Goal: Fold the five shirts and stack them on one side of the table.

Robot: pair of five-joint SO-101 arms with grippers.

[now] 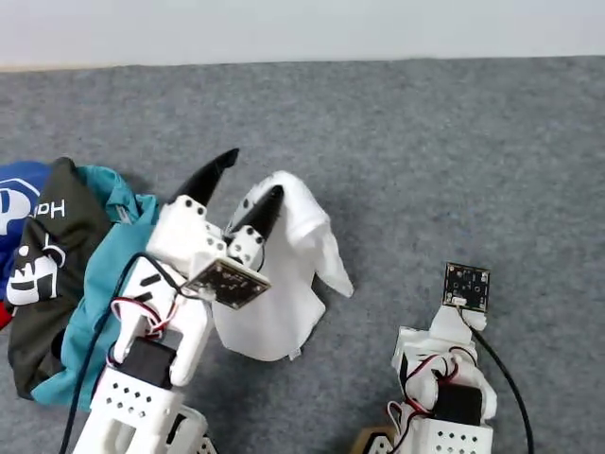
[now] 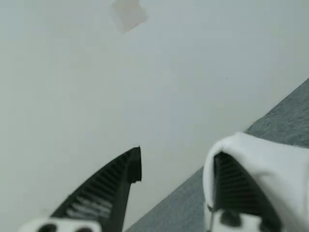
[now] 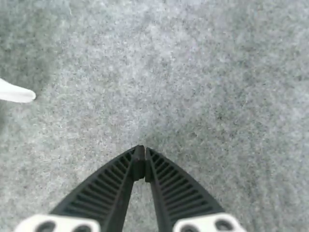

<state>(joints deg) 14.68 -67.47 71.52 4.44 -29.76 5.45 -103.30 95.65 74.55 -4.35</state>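
I see my left tool [image 1: 255,172] spread wide, the white shirt [image 1: 284,293] draped over one finger (hooked, not clamped). My right tool [image 3: 141,153] is closed and empty above the desk [image 3: 203,72].

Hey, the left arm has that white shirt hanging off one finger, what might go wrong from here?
1. The white shirt is only draped over one finger of the open left end effector, not clamped, so it may slip off or snag if the arm moves.
2. It hangs bunched up, so a fold would likely come out uneven.
3. The right end effector is shut and apart from the cloth, so nothing steadies it.
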